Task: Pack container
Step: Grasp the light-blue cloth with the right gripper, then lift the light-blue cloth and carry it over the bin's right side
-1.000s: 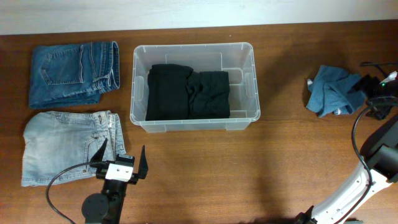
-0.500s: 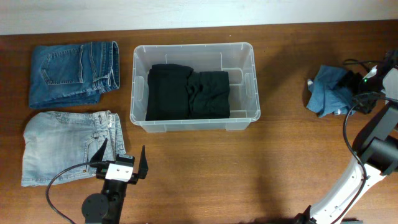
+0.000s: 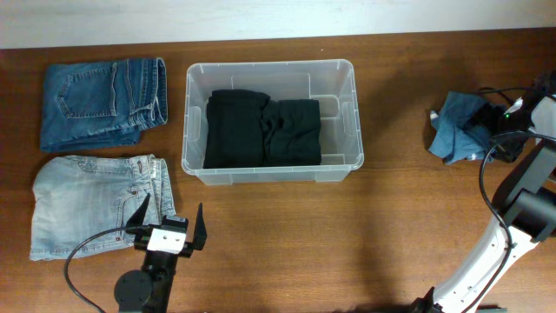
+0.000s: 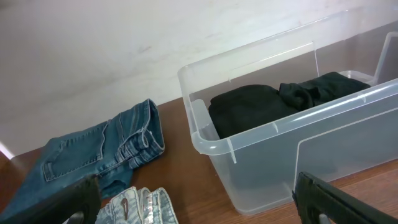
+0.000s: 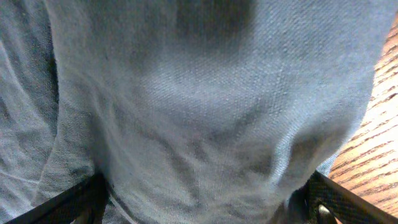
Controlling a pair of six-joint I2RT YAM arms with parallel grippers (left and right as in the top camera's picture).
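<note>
The clear container (image 3: 195, 122) stands at mid-table with folded black clothes (image 3: 261, 129) lying in it. From the left wrist view, the container (image 4: 273, 127) and its black clothes (image 4: 273, 99) lie ahead to the right. My left gripper (image 3: 169, 224) hovers open near the front edge, beside the light jeans (image 3: 87, 204), holding nothing (image 4: 199, 208). My right gripper (image 3: 502, 129) is at the far right, down on a crumpled blue garment (image 3: 460, 129). Its jaws stand wide apart, and the blue cloth (image 5: 199, 106) bulges between them and fills the wrist view (image 5: 208, 205).
Folded dark blue jeans (image 3: 102, 100) lie at the back left, also seen in the left wrist view (image 4: 106, 152). The light jeans' waistband (image 4: 140, 208) sits just under the left gripper. A black cable (image 3: 499, 187) loops by the right arm.
The right arm has shifted slightly to the left and settled onto the blue garment, jaws slightly wider. The left arm has not moved.
</note>
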